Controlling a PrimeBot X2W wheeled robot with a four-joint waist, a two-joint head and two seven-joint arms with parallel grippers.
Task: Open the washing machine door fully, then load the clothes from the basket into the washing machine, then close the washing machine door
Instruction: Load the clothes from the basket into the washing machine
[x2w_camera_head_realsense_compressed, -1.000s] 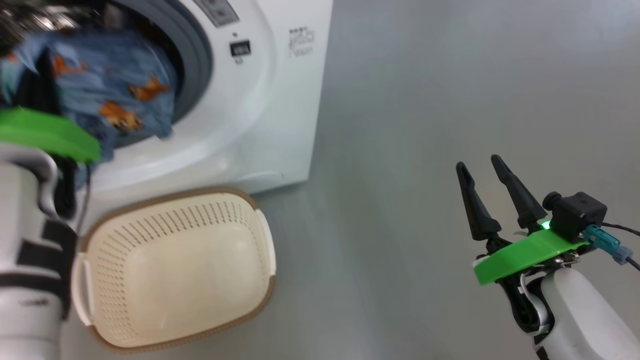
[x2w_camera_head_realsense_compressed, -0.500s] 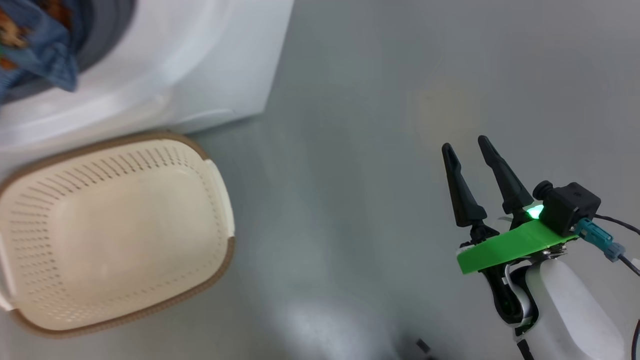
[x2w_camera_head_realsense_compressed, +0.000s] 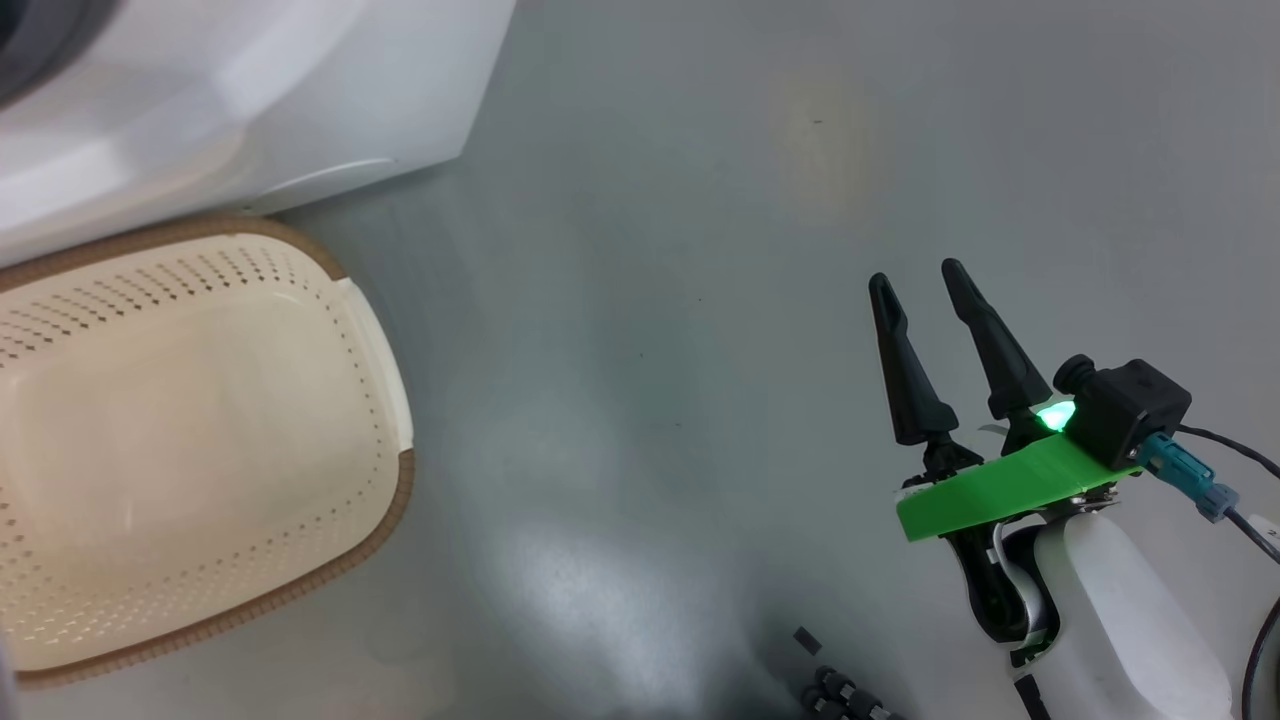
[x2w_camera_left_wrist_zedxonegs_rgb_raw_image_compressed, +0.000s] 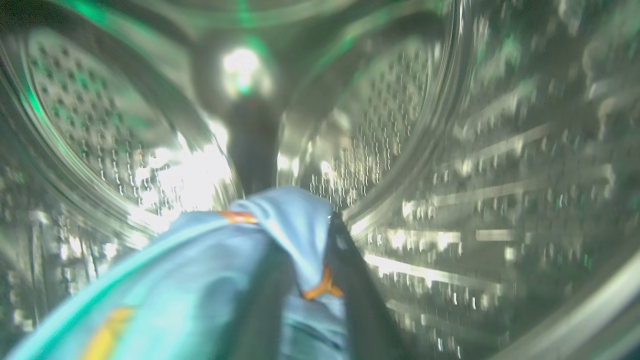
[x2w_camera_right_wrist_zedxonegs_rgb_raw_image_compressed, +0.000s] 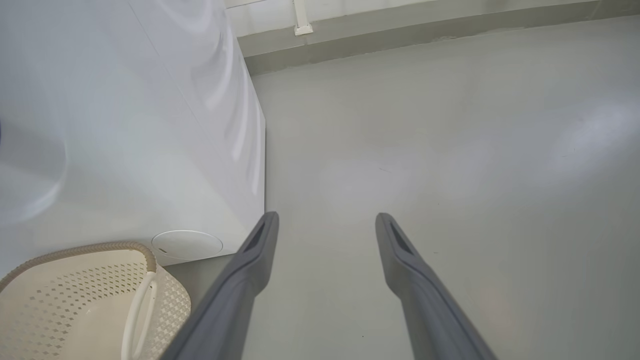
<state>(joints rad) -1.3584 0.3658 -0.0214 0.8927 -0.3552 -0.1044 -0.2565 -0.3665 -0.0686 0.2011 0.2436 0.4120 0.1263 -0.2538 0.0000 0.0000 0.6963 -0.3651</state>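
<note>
My left gripper (x2w_camera_left_wrist_zedxonegs_rgb_raw_image_compressed: 302, 235) is deep inside the washing machine's perforated steel drum (x2w_camera_left_wrist_zedxonegs_rgb_raw_image_compressed: 475, 150). The clothes (x2w_camera_left_wrist_zedxonegs_rgb_raw_image_compressed: 210, 280), a blue piece with orange print, lie over and between its dark fingers and hide the tips. The fingers stand a little apart; whether they still pinch the cloth is unclear. The cream basket (x2w_camera_head_realsense_compressed: 200, 400) sits empty on the floor in front of the white washing machine (x2w_camera_head_realsense_compressed: 250, 100), also seen low left as basket (x2w_camera_right_wrist_zedxonegs_rgb_raw_image_compressed: 75, 300) beside washing machine (x2w_camera_right_wrist_zedxonegs_rgb_raw_image_compressed: 125, 125). My right gripper (x2w_camera_head_realsense_compressed: 915, 277) hangs open over bare floor, right gripper (x2w_camera_right_wrist_zedxonegs_rgb_raw_image_compressed: 326, 217) holding nothing. The washing machine door is out of view.
Grey floor (x2w_camera_head_realsense_compressed: 650, 250) stretches to the right of the machine and the basket. Small dark parts (x2w_camera_head_realsense_compressed: 830, 690) show at the bottom edge of the head view. A wall base (x2w_camera_right_wrist_zedxonegs_rgb_raw_image_compressed: 400, 30) runs behind the machine, and a round cap (x2w_camera_right_wrist_zedxonegs_rgb_raw_image_compressed: 187, 244) sits low on its front.
The head camera has swung, so machine and basket slid to the left edge; the drum opening, blue garment and left arm left that view. The right gripper stays open and still.
</note>
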